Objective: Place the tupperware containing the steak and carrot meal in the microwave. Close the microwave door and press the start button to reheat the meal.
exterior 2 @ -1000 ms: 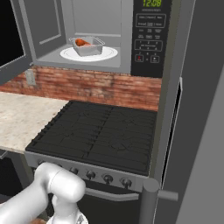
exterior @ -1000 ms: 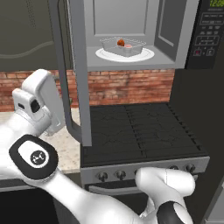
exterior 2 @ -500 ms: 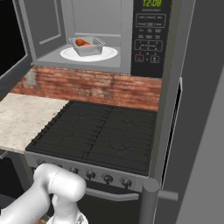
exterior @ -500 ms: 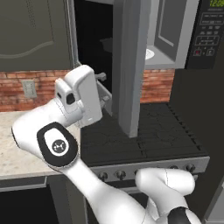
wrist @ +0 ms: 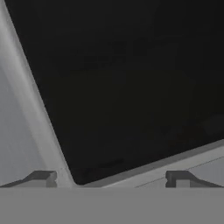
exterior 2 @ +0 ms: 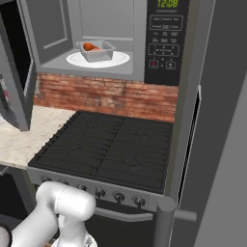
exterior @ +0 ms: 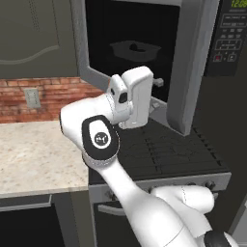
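Now the tupperware (exterior 2: 96, 50) already sits on the white plate (exterior 2: 118, 60) inside the microwave (exterior 2: 91, 29), at the upper left of the right base view, with the steak and carrot meal (exterior 2: 90, 47) in it. So the step in hand is, I judge, to close the microwave door (exterior: 190, 67). In the left base view the door is about half swung, and the gripper (wrist: 112, 180) is pressed close to its outer face, at the centre of the frame. In the hand view the jaws stand wide apart and hold nothing; the dark glass (wrist: 127, 83) lies directly ahead of them, very near. The door's frame (wrist: 148, 168) runs across just above the fingertips (wrist: 41, 178). The push must go forward, toward the glass.
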Available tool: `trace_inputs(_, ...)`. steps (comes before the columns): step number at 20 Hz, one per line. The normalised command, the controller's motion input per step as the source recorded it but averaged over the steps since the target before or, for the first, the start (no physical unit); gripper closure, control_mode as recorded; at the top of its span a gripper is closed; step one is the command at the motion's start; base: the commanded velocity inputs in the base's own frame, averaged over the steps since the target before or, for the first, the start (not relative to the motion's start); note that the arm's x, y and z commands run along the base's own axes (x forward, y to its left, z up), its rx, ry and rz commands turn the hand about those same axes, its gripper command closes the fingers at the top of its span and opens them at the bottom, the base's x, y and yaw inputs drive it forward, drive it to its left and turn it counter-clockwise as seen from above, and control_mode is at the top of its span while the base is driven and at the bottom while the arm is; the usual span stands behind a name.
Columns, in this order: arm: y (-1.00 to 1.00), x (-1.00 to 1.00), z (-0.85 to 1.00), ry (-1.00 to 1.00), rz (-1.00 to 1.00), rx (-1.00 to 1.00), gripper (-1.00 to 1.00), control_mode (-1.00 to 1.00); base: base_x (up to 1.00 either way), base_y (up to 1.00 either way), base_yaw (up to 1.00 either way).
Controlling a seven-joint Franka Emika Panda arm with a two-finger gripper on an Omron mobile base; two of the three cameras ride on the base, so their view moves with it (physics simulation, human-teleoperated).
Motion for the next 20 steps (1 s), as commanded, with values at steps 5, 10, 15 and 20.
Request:
trace_inputs(5, -0.96, 0.29, 0.0, 0.0, -0.01, 0.14, -1.0, -1.0, 0.0, 0.0, 0.0)
trace_inputs(10, -0.81, 0.39, 0.0, 0.0, 0.0, 0.13, -1.0, -1.0, 0.0, 0.0, 0.0)
trace_inputs(15, -0.61, 0.53, 0.0, 0.04, 0.04, 0.13, -1.0, -1.0, 0.0, 0.0, 0.0)
trace_inputs(20, -0.45, 0.55, 0.0, 0.05, 0.1, 0.14, -1.0, -1.0, 0.0, 0.0, 0.0)
